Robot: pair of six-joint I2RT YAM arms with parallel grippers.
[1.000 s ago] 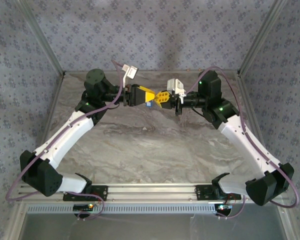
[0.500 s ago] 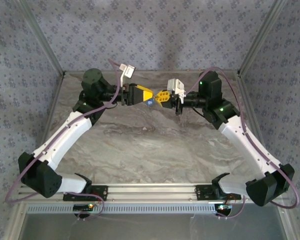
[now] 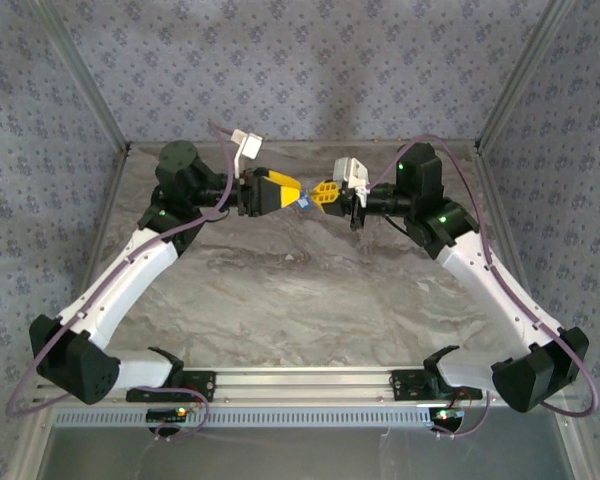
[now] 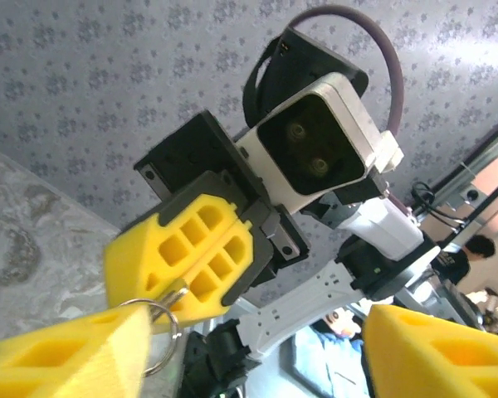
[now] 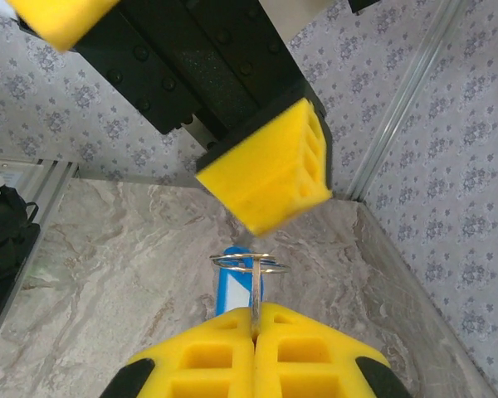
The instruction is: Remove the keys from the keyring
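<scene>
Keys point(image 3: 304, 202), a tiny bright-blue bunch, hang in the air above the marble table point(image 3: 310, 290), at its far side, between your two grippers. You see the right gripper point(image 5: 253, 319) with its yellow pads point(image 5: 207, 356) pressed together on the thin metal keyring point(image 5: 249, 263); the ring stands out from the pad tips and the blue piece lies just under it. The left gripper point(image 3: 288, 190) faces it from the left, and its jaws stand wide apart, holding nothing. One of its yellow fingers point(image 5: 270, 174) is just beside the ring; whether it touches the ring I cannot tell. Single keys are too small to tell apart in any view.
</scene>
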